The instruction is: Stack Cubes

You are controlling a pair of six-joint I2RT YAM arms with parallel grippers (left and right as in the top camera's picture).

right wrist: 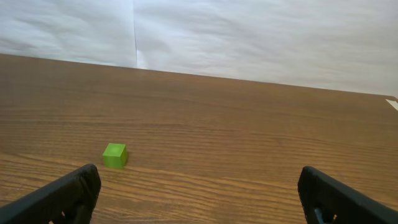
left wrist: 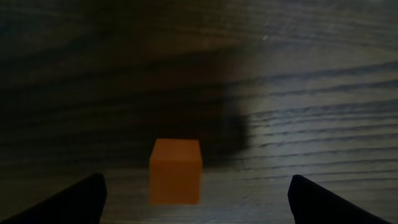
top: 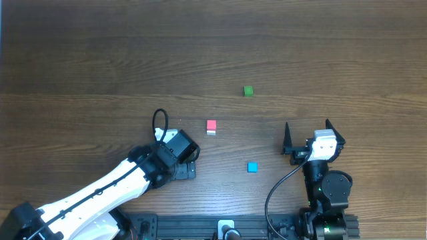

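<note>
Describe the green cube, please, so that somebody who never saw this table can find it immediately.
Start from the wooden table. In the top view, three small cubes lie near its middle; the green cube is the one highest up the picture, standing alone. The pink cube and the blue cube lie lower, and neither shares its colour.

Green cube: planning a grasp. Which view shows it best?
The right wrist view: the green cube sits there with top and side faces visible, unobstructed. The top view gives it as a small square from above. The left wrist view faces an orange cube.
</note>
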